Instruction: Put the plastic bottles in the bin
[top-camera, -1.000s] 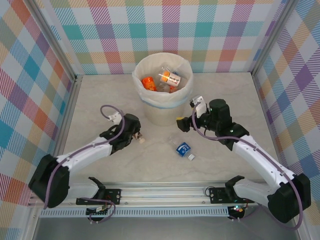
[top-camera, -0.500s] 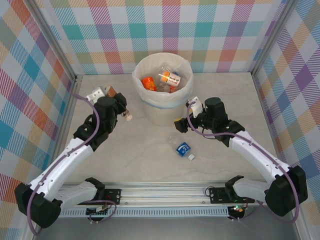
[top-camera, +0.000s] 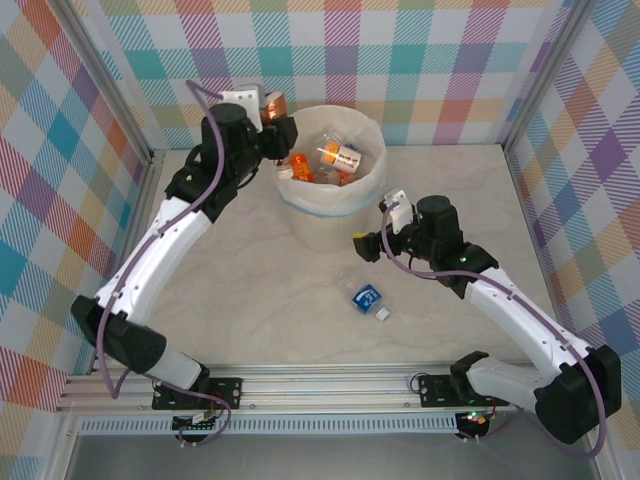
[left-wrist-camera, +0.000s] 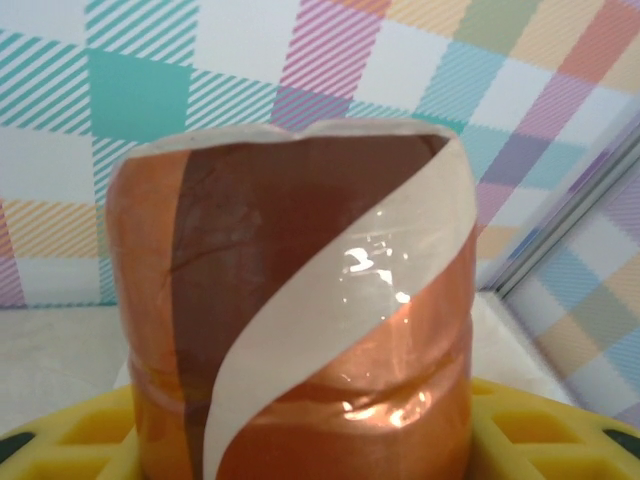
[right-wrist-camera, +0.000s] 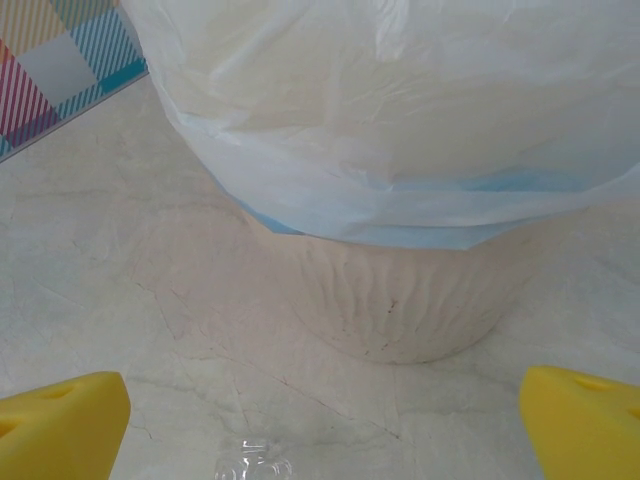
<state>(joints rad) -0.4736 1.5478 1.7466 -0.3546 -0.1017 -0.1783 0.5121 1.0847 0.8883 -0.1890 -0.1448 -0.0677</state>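
1. My left gripper (top-camera: 274, 112) clamps a brown bottle (left-wrist-camera: 300, 330) at the bin (top-camera: 318, 228) rim, placed to drop it in.
2. My right gripper (top-camera: 366, 246) hangs wide open, empty, near the blue bottle (top-camera: 367, 296) on the table (top-camera: 250, 300).

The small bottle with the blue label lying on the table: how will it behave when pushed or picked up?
The blue-label bottle lies on its side, so a push will probably roll it. Small and of clear plastic, it is likely light and may skid on the smooth table.
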